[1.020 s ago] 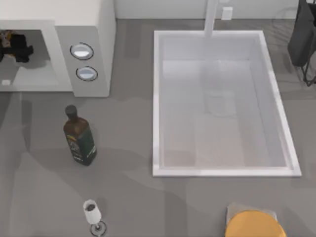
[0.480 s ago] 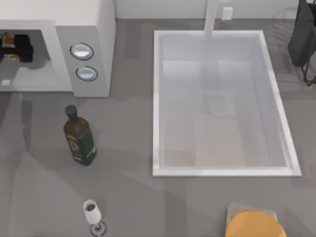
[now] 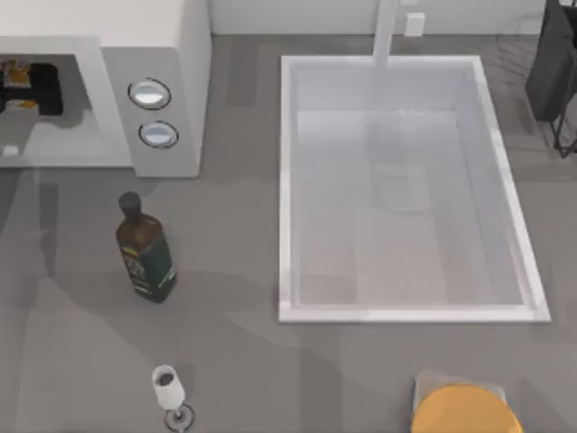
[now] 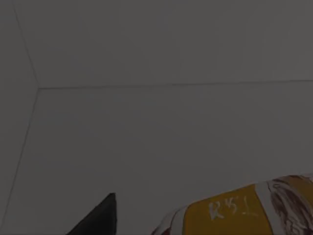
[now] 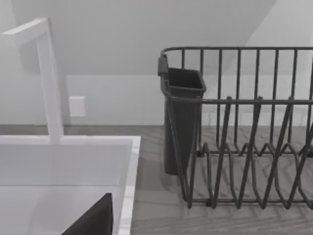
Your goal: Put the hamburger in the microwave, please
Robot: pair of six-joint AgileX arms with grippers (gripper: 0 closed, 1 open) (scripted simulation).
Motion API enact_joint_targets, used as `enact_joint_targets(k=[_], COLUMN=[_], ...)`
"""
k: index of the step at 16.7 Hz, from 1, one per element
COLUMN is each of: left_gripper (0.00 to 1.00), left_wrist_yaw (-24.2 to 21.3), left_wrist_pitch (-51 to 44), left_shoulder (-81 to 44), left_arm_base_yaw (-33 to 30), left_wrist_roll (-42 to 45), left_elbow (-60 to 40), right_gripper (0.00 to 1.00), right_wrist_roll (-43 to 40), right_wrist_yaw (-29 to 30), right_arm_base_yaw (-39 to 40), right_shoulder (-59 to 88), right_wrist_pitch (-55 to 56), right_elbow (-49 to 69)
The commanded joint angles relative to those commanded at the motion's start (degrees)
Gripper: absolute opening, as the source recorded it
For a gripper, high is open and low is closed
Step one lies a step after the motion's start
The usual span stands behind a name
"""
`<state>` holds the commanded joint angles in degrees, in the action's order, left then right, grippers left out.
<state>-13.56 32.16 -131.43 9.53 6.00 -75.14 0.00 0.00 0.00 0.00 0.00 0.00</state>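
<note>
Worktop (image 3: 234, 271): grey surface carrying all items below.

Sink basin (image 3: 287, 180): white, rectangular, at the worktop's right half, with a white faucet (image 3: 386, 32) at its far edge.

Microwave (image 3: 171, 54): white box at the far left corner, cavity open toward the front, two round knobs on its side panel.

Dish rack (image 5: 244, 127): dark wire, beside the sink, with a dark cup holder on its end.

Orange disc (image 3: 464, 412): on a grey slab at the near right edge.

Bottle (image 3: 144, 253): dark, upright, in front of the microwave.

Wine glass (image 3: 169, 390): near the front edge, left.

Left gripper (image 3: 27, 86): inside the microwave cavity; whether it pinches or is spread, cannot tell.

Hamburger (image 4: 244, 210): yellow-and-white wrapper, inside the cavity just by the left gripper.
</note>
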Motion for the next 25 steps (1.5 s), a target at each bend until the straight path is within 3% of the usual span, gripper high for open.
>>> enact_joint_targets(k=[5, 11, 15, 22, 25], left_gripper=[1.0, 1.0, 1.0, 1.0, 1.0], left_wrist_yaw=[-1.27, -4.78, -7.17, -7.74, -7.58], left_wrist_pitch=[4.68, 14.17, 19.5, 20.61, 16.85], left_shoulder=[6.47, 19.71, 26.6, 27.81, 31.5], left_arm_base_yaw=[2.0, 6.54, 8.64, 8.81, 8.83], left_wrist_roll=[1.25, 2.75, 3.68, 3.95, 4.01], left_elbow=[9.4, 36.14, 47.87, 50.05, 48.34], right_gripper=[1.0, 1.0, 1.0, 1.0, 1.0], right_wrist_roll=[0.0, 0.0, 0.0, 0.0, 0.0], right_wrist_yaw=[0.0, 0.0, 0.0, 0.0, 0.0], right_arm_base_yaw=[0.0, 0.0, 0.0, 0.0, 0.0], right_shoulder=[0.0, 0.0, 0.0, 0.0, 0.0], right_wrist_pitch=[0.0, 0.0, 0.0, 0.0, 0.0], right_elbow=[0.0, 0.0, 0.0, 0.0, 0.0])
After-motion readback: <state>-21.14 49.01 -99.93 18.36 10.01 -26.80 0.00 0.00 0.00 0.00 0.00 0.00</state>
